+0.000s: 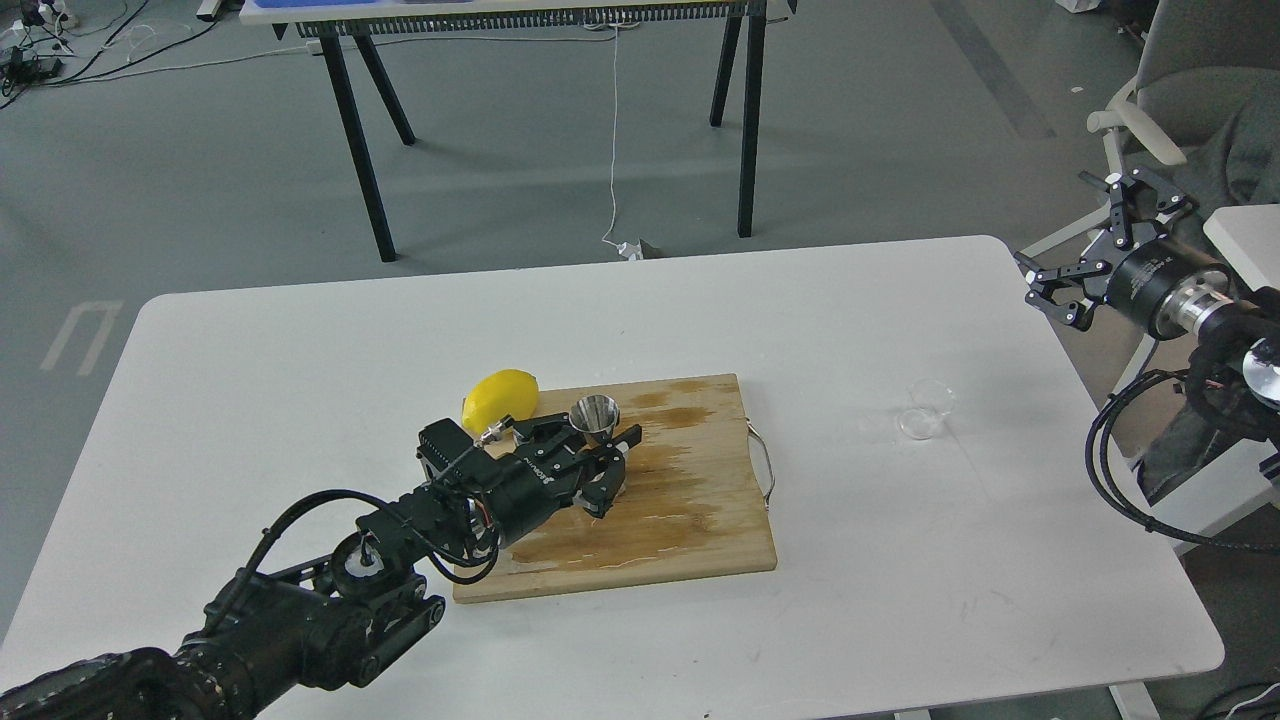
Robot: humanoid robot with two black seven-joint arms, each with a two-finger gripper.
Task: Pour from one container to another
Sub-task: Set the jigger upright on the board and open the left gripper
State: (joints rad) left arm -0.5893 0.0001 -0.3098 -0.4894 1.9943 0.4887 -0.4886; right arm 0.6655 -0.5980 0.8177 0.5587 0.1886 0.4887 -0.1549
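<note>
Tiny clear glass cup (921, 422) sits alone on white table (300, 380), right of wooden cutting board (690, 500), unheld. Shiny steel hourglass jigger (595, 418) upright on board beside yellow lemon (500, 398); left gripper (605, 468) closed around it, holding it. Right gripper (1085, 250) wide open, empty, off past table's right edge.

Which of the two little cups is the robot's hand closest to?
The shiny steel jigger on the cutting board, right at the left gripper. The clear glass cup sits alone on the white table, far right.
</note>
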